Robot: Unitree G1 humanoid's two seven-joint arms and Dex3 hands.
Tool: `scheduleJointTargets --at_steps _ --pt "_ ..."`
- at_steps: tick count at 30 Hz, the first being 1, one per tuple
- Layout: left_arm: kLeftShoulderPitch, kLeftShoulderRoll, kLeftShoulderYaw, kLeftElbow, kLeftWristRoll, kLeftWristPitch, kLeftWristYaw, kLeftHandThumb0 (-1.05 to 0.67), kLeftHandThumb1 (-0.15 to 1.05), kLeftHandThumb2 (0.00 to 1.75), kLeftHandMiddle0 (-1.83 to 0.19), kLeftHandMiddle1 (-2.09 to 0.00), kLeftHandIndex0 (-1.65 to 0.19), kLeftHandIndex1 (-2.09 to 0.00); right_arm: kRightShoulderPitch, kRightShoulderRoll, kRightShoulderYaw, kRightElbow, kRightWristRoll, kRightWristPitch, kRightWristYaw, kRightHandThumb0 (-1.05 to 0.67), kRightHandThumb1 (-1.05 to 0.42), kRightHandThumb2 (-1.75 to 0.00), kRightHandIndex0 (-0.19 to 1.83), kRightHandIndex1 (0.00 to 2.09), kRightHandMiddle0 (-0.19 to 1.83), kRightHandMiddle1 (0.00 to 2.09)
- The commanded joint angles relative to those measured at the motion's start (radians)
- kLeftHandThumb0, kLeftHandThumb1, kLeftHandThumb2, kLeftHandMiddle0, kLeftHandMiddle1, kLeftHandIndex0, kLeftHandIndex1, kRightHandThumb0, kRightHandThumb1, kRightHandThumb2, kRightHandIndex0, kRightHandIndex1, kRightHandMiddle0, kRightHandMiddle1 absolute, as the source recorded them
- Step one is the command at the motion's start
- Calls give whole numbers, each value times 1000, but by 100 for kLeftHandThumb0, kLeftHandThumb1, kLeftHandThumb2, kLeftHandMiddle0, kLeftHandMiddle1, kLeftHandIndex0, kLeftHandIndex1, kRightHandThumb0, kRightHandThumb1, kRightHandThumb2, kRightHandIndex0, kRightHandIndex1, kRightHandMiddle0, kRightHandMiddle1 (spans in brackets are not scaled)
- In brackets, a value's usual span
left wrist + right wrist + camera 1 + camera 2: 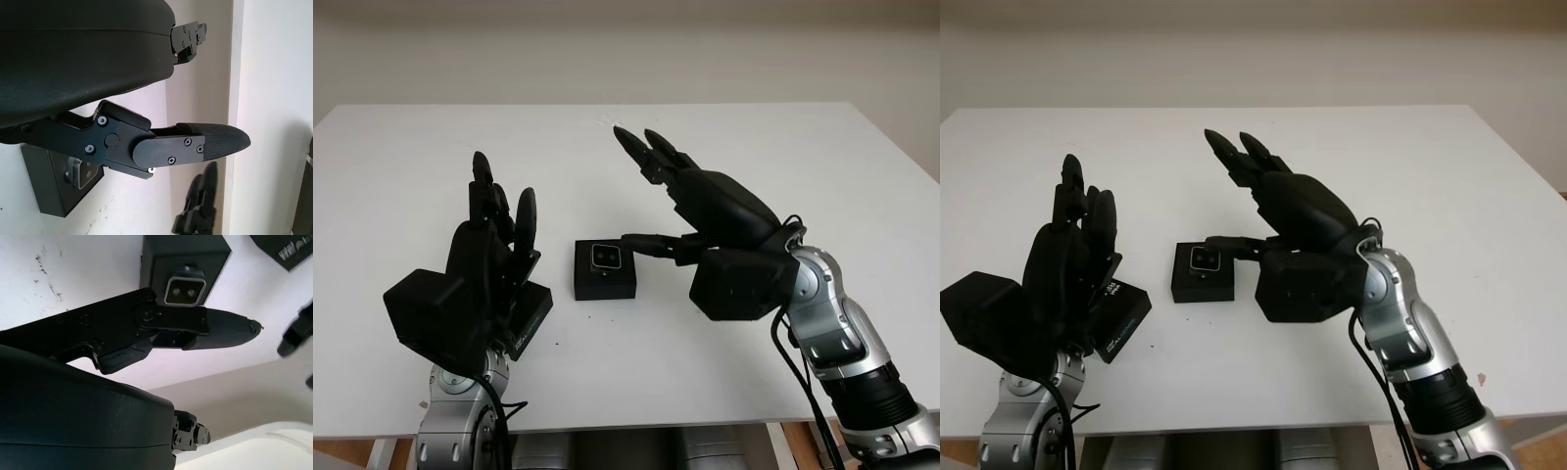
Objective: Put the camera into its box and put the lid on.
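Left eye view: camera sitting in its box mid tabletop, lid lying beside it w/ left hand over it, fingers open, holding nothing. Right hand hovering just right of box, fingers open, empty.

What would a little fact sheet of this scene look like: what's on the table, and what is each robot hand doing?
surface: white table
camera: silver-faced, sitting in the box, lens side up
box: black, open, mid-table
lid: black, flat on the table beside the left hand, not on the box
left hand: open, raised above the lid
right hand: open, thumb reaching toward the camera
task state: camera in box, lid not yet on
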Motion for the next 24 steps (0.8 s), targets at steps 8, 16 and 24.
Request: scheduleJointTargets --at_steps 8,16,24 --pt "-12 -5 4 -7 -3 -17 4 -80 105 47 19 0 19 0 -4 -56 113 165 -107 -227 -30 -83 -105 -59 -10 6 -6 6" --pt "-5 -10 1 -22 -4 -3 6 -82 105 47 19 0 19 0 -35 -72 194 255 -192 -335 -17 -89 -105 -62 -7 7 3 9" --pt "3 -9 0 -26 2 0 9 -81 105 48 19 0 19 0 -47 -88 221 238 -255 -342 7 -92 -105 -66 -10 5 24 18"
